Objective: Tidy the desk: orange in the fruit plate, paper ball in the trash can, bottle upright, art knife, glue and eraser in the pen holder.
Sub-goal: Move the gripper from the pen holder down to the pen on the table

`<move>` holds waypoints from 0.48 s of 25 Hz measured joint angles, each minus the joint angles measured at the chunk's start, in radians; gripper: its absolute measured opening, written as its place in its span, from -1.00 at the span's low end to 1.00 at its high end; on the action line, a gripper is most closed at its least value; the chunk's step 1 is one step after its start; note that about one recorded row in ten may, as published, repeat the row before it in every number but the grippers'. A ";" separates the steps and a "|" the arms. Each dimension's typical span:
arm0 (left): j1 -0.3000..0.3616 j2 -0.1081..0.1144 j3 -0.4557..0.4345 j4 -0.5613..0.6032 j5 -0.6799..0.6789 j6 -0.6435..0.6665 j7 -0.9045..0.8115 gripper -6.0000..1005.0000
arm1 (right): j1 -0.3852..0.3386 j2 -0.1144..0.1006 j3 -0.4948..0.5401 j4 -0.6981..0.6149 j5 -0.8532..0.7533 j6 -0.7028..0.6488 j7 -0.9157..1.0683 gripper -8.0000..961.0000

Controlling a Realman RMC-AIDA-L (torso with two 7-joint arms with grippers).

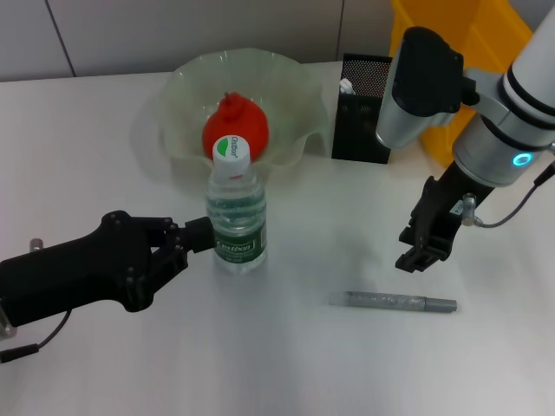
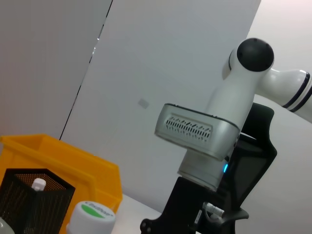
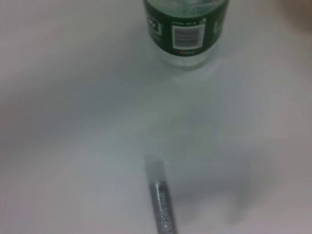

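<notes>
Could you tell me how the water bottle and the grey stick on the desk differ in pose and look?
The bottle stands upright; the grey stick lies flat. The bottle is clear with a green-and-white label and wide; the stick is grey and thin. The left hand is at the bottle; the right hand hovers above the stick. Both rest on the white desk.

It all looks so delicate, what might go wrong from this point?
The left gripper sits right against the upright bottle; a careless pull away might tip it. The right gripper hovers above the thin grey stick lying flat on the desk; so slim a thing may slip from its jaws.
</notes>
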 joint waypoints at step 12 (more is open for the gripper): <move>0.003 -0.002 0.002 -0.027 -0.002 -0.003 0.013 -0.99 | 0.061 0.009 -0.069 0.021 -0.007 -0.015 -0.074 -0.28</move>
